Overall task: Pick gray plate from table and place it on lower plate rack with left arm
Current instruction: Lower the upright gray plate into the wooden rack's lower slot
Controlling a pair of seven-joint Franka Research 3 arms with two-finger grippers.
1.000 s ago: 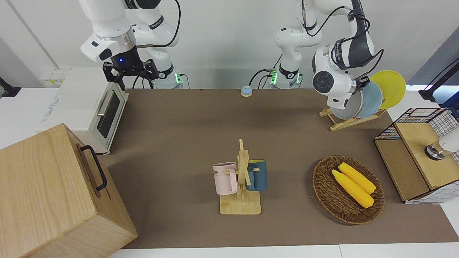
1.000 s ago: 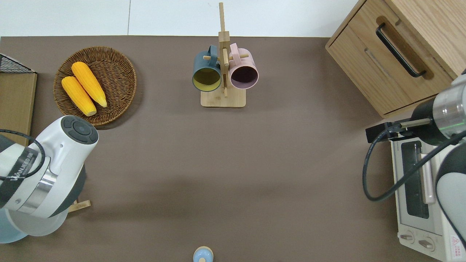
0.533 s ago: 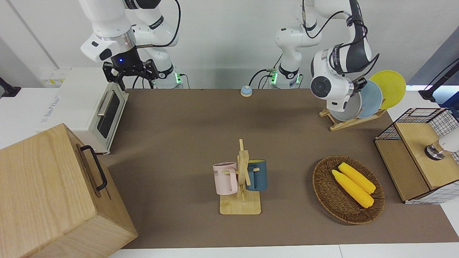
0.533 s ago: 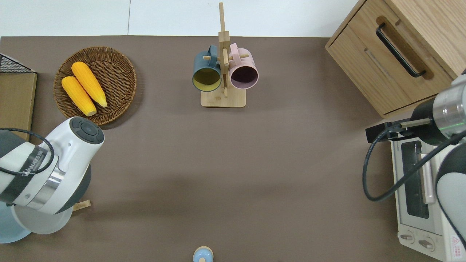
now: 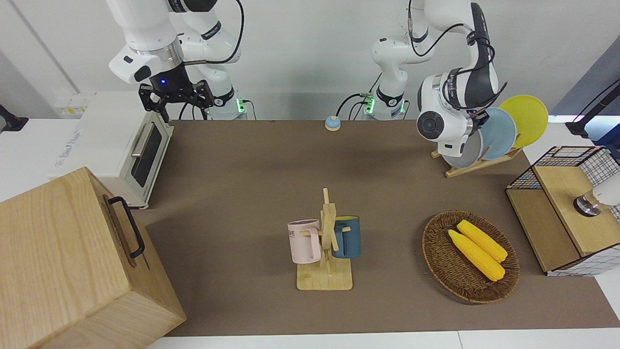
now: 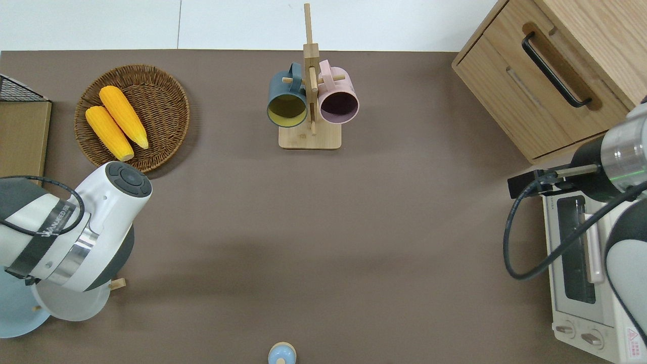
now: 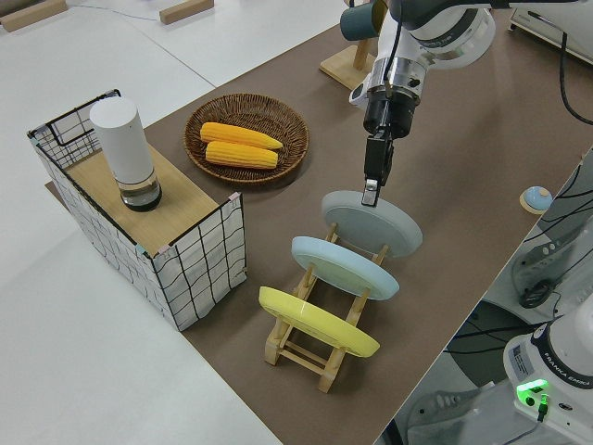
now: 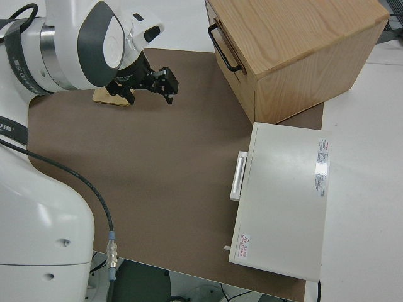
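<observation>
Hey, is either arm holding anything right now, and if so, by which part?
The left gripper pinches the gray plate by its upper rim, the plate resting in the lower plate rack. The right arm is parked, holding nothing.

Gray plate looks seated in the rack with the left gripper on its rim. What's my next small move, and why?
Probably open the left gripper and lift straight up. The gray plate already leans in the lower plate rack, in the slot next to the light blue plate, and the fingers appear closed on its upper rim.
</observation>
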